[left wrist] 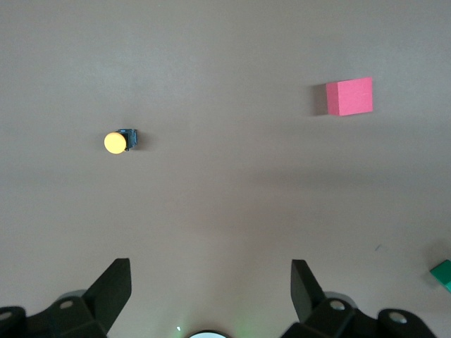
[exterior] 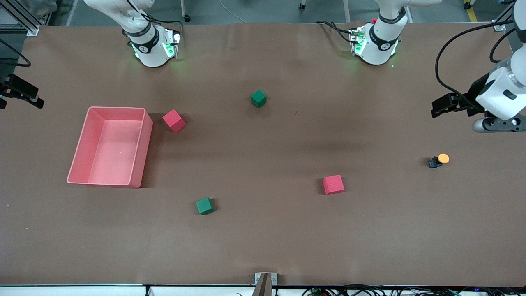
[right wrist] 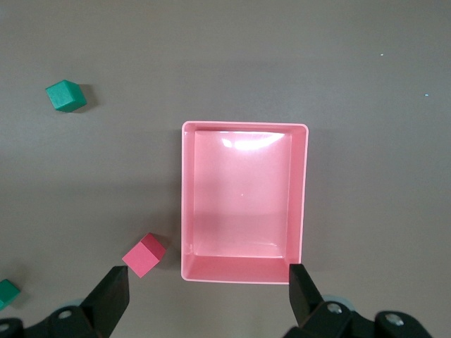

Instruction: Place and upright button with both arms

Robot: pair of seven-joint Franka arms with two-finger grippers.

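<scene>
Brown table point(exterior: 263, 246); button point(exterior: 439, 160) standing upright; pink bin point(exterior: 110, 181).

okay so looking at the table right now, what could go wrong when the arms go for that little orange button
1. The button is tiny and stands upright, so the open left gripper, above the table at the left arm's end, might pinch the round cap and tip it over.
2. A red cube sits beside the button toward the table's middle; a wide sweep could knock it.
3. The right gripper hangs open over the pink bin, away from the button, so any handover needs a long reach.
</scene>
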